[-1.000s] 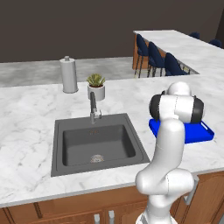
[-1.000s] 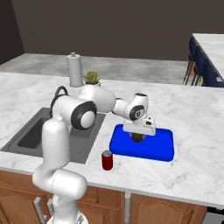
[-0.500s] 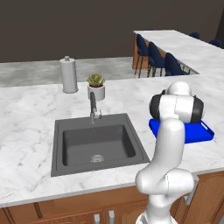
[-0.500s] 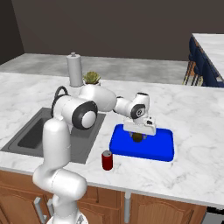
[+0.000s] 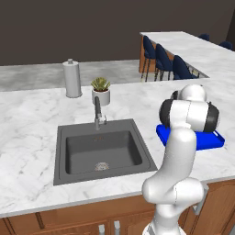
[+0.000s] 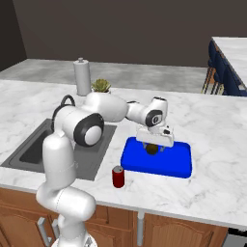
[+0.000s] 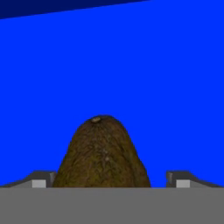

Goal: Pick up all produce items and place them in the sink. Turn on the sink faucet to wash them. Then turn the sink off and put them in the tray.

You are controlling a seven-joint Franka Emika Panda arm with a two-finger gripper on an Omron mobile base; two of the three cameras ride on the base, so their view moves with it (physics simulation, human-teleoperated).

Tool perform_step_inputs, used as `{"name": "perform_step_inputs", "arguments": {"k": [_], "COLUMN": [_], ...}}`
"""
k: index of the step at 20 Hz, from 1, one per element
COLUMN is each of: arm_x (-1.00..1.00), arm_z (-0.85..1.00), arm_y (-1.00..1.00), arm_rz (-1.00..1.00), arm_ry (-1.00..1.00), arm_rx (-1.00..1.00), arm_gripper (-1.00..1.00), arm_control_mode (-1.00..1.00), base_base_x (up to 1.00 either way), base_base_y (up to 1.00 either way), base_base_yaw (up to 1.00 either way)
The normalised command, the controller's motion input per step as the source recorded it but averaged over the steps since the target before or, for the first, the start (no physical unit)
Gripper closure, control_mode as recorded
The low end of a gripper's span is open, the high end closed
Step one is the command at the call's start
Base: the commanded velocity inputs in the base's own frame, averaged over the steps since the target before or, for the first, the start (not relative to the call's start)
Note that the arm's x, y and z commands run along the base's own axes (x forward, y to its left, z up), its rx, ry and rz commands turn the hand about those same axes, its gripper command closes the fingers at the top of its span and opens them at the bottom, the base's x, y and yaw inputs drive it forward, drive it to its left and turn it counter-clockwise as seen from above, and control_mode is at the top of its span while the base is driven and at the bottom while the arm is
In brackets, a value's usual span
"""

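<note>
Closest to the hand camera, the brown fruit (image 7: 101, 153) sits between the two fingertips (image 7: 41, 180), and there is clear space only on its right side, so the gripper (image 6: 153, 145) is spread wide and not pinching anything. Behind the fruit is only the flat blue floor of the tray (image 7: 175, 78).

From the right base camera the gripper hangs low over the tray (image 6: 181, 166), with the fruit (image 6: 152, 149) just under it, apparently resting on the tray floor. A red can (image 6: 118, 176) stands on the counter (image 6: 217, 144) just in front of the tray's near left corner. From the left base camera the arm covers most of the tray (image 5: 212, 140).

Further off, the sink (image 5: 103, 149) looks dry and holds nothing, and no water runs from the faucet (image 5: 98, 110). A potted plant (image 5: 101, 91) and a paper towel roll (image 5: 71, 79) stand behind it.

This looks like the last step, setting the washed fruit in the tray, and the release seems done. The next move calls for lifting the hand straight up, without nudging the fruit, and pulling back clear of the can.
</note>
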Motion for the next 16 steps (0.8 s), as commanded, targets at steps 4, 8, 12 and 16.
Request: {"name": "perform_step_inputs", "arguments": {"k": [4,8,12,16], "arm_x": [-0.02,0.00,0.01,0.00], "arm_z": [-0.01,-0.33,-0.27,-0.20], "arm_y": [0.00,0.00,0.00,0.00], "arm_rz": [0.00,0.00,0.01,0.02], "arm_ry": [0.00,0.00,-0.05,-0.07], "arm_rx": [0.00,0.01,0.03,0.04], "arm_gripper": [-1.00,-1.00,-1.00,-1.00], "arm_control_mode": [-1.00,-1.00,-1.00,-1.00], "base_base_x": [0.00,0.00,0.00,0.00], "base_base_y": [0.00,0.00,0.00,0.00], "base_base_yaw": [0.00,0.00,0.00,0.00]}}
